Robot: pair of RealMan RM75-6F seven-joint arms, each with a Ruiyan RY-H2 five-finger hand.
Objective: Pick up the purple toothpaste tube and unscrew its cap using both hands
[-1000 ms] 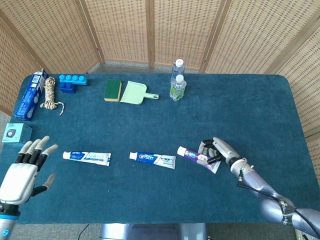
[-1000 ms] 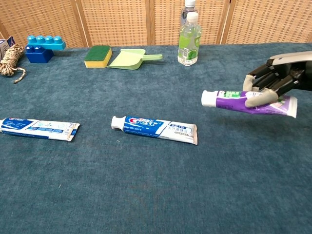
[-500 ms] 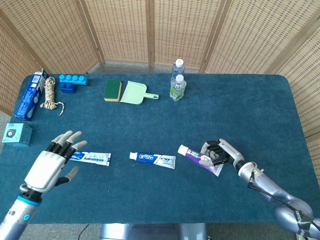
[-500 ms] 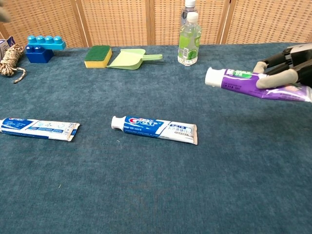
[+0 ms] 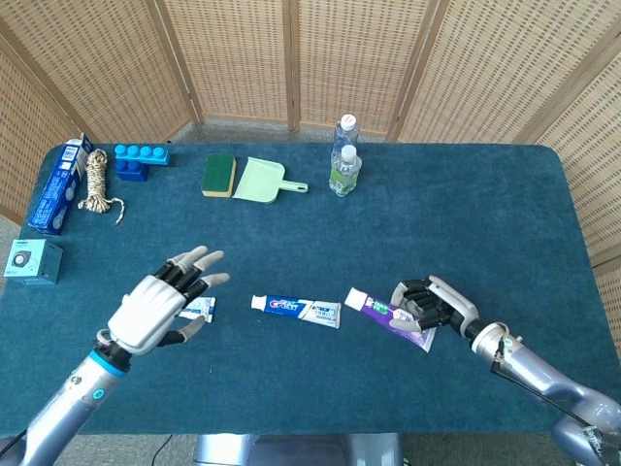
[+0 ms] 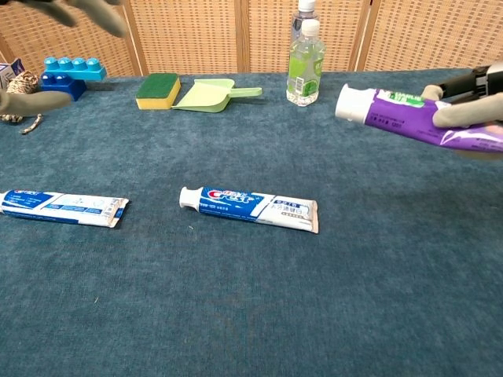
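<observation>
Head view shows the right hand point(image 5: 432, 303) grasping the lifted purple toothpaste tube point(image 5: 393, 317); next, the spread, empty left hand point(image 5: 160, 309) must reach its cap point(image 5: 353, 296).

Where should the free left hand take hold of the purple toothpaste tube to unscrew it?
Probably at the white cap, coming in from the robot's left. The right hand grips the purple toothpaste tube around its body, lifted off the table, with the cap end pointing toward the open left hand and nothing covering it.
</observation>
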